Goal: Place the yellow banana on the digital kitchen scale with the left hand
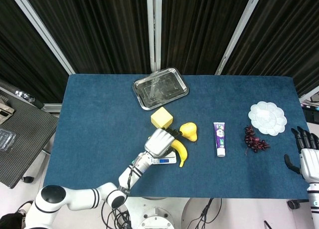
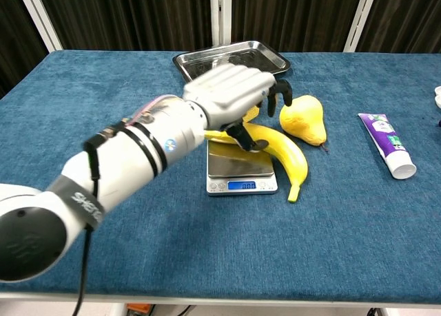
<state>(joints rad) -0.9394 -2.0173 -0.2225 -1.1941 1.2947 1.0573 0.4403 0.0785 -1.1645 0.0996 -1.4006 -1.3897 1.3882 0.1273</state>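
The yellow banana [image 2: 280, 155] [image 1: 179, 152] slants across the right edge of the small silver digital scale [image 2: 241, 173] [image 1: 165, 160]. Its lower tip reaches down to the cloth right of the scale. My left hand [image 2: 231, 93] [image 1: 159, 142] hovers over the scale's back edge and holds the banana's upper end between thumb and curled fingers. That end is hidden under the hand. My right hand [image 1: 307, 155] rests open off the table's right edge, far from everything.
A yellow pear [image 2: 303, 120] lies just right of the left hand, and a yellow block [image 1: 161, 118] sits behind the scale. A steel tray [image 2: 231, 60] stands at the back. A toothpaste tube [image 2: 387, 153], grapes [image 1: 255, 140] and a white palette [image 1: 267, 117] lie to the right.
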